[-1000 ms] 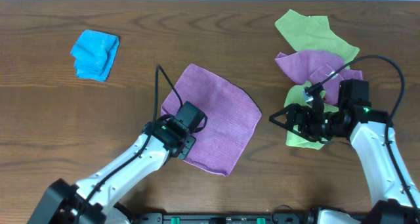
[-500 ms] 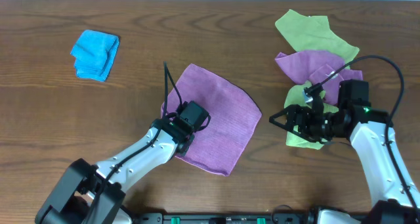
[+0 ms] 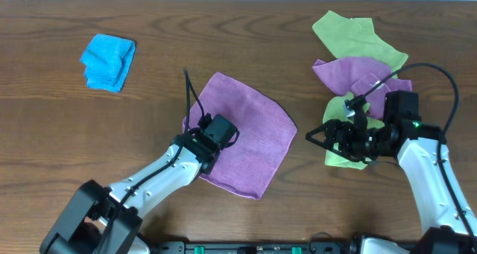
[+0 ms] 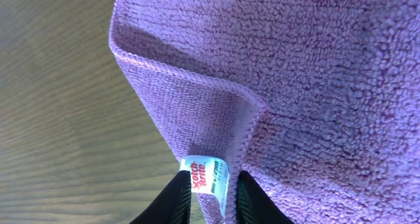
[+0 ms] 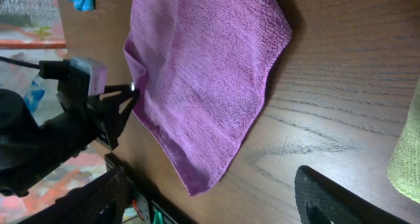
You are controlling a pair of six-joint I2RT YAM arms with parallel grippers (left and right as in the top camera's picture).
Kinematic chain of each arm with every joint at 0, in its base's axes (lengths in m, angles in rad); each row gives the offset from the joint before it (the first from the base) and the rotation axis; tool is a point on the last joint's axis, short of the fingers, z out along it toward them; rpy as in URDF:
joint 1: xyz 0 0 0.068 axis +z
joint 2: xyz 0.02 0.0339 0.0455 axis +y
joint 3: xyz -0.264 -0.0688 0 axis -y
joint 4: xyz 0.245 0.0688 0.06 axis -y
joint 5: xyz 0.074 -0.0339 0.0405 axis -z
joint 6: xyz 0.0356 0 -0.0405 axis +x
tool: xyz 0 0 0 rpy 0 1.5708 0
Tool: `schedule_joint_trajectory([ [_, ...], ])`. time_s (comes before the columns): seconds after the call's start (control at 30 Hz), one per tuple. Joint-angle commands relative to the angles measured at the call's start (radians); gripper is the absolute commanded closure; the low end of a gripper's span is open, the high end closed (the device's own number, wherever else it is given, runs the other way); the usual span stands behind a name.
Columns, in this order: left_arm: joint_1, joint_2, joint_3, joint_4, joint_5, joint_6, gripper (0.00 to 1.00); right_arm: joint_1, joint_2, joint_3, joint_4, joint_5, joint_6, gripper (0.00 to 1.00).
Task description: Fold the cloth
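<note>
Precariously, left gripper (image 4: 211,198) pinches lilac cloth (image 3: 246,138) at its 8 o'clock edge by the tag (image 4: 205,175); lifting may slip it. Right gripper (image 3: 320,135) stands open.

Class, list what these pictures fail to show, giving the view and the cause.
Right wrist: right fingers, cut off by the bottom edge.
Overhead: second purple cloth, partly hidden by the right arm.

left hand (image 4: 209,188) low, fingers pinching the cloth (image 4: 295,86) edge | right hand (image 3: 324,133) hovering, fingers spread wide
</note>
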Motion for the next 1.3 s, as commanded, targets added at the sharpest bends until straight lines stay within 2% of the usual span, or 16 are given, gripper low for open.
schedule_joint_trajectory([
  [0.0,-0.001,0.005,0.014,0.001,0.026,-0.016,0.81,-0.003,-0.013,0.018,-0.001,-0.024,-0.029,0.19],
  [0.07,-0.001,0.005,0.014,0.000,0.026,-0.019,0.88,-0.003,-0.013,0.018,-0.001,-0.024,-0.028,0.20],
  [0.1,-0.001,0.005,0.014,-0.001,0.026,-0.020,0.94,-0.003,-0.013,0.018,-0.002,-0.024,-0.029,0.20],
  [0.27,-0.001,0.005,0.014,-0.027,0.024,-0.072,0.94,-0.003,-0.013,0.018,-0.004,-0.024,-0.029,0.22],
  [0.57,0.047,-0.007,0.014,-0.195,-0.006,-0.444,0.94,0.099,-0.011,0.017,0.046,-0.016,-0.027,0.25],
  [0.73,0.048,-0.007,0.014,-0.236,0.019,-0.535,0.94,0.185,0.056,0.008,0.101,0.050,0.069,0.21],
  [1.07,0.048,-0.007,0.014,-0.240,0.117,-0.591,0.94,0.239,0.290,0.003,0.310,0.024,0.220,0.20],
  [1.27,0.048,-0.007,0.014,-0.240,0.124,-0.598,0.94,0.251,0.368,0.003,0.354,0.024,0.258,0.19],
])
